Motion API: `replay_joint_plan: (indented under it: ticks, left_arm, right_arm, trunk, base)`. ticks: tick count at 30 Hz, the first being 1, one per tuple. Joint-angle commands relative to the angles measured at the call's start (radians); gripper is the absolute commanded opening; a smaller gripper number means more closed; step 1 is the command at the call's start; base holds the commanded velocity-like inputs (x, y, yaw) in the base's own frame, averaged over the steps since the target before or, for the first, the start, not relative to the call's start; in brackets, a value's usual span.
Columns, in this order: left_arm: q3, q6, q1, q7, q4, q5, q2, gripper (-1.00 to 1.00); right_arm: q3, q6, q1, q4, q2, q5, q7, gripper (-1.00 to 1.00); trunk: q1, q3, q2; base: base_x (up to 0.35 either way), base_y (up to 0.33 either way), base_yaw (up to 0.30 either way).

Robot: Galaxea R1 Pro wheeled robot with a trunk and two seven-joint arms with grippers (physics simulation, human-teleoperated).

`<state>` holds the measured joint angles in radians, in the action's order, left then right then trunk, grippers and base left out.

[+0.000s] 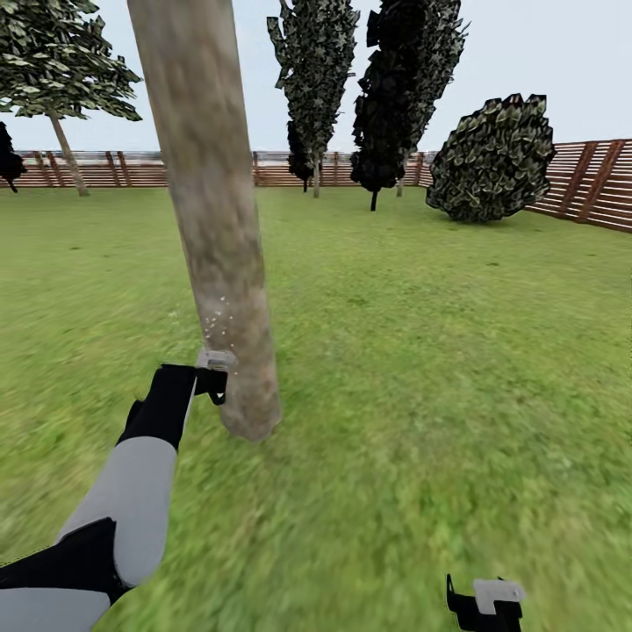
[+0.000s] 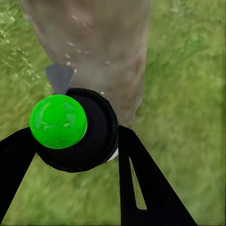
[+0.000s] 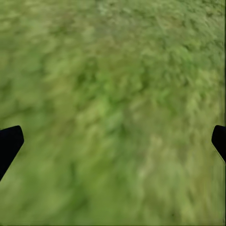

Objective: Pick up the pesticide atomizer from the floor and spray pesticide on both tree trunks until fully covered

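Spraying low on the tree trunk, the left gripper pinches the pesticide atomizer, nozzle just beside the bark, whitish pesticide specks drifting above it. The trunk's long axis rises upward, uncovered. The right gripper hangs spread over grass.
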<state>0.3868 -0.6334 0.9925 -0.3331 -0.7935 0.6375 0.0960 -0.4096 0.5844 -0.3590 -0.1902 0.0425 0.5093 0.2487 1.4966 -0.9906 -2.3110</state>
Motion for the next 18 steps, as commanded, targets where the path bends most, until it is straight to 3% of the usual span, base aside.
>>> replay_joint_plan:
  ticks: [1,10,14,16,18]
  left_arm:
    - [0.0,0.0,-0.007,0.0,-0.001,0.001,0.0,-1.0]
    - [-0.001,0.0,-0.019,0.002,-0.001,0.005,-0.002,-1.0]
    - [0.008,0.0,-0.051,0.002,-0.002,0.005,-0.025,-1.0]
    - [0.007,0.001,-0.072,0.003,0.0,0.004,-0.048,-1.0]
    - [0.003,0.001,-0.089,0.004,0.001,0.004,-0.05,-1.0]
  right_arm:
    - [0.0,0.0,0.0,0.0,0.0,0.0,0.0,1.0]
    - [0.0,0.0,0.0,0.0,0.001,0.0,0.001,1.0]
    - [0.0,0.0,0.0,0.0,-0.002,-0.001,0.0,1.0]
    - [0.0,0.0,0.0,0.0,-0.002,-0.002,0.0,1.0]
    - [0.0,0.0,0.0,0.0,-0.003,-0.002,0.0,1.0]
  trunk:
    - [0.0,0.0,0.0]
    - [0.0,0.0,0.0]
    - [0.0,0.0,0.0]
    - [0.0,0.0,0.0]
    - [0.0,0.0,0.0]
  base:
    - [0.0,-0.274,0.002]
    - [0.051,-0.274,0.0]
    - [0.124,-0.274,0.0]
    - [0.125,-0.274,0.107]
    - [0.125,-0.274,0.236]
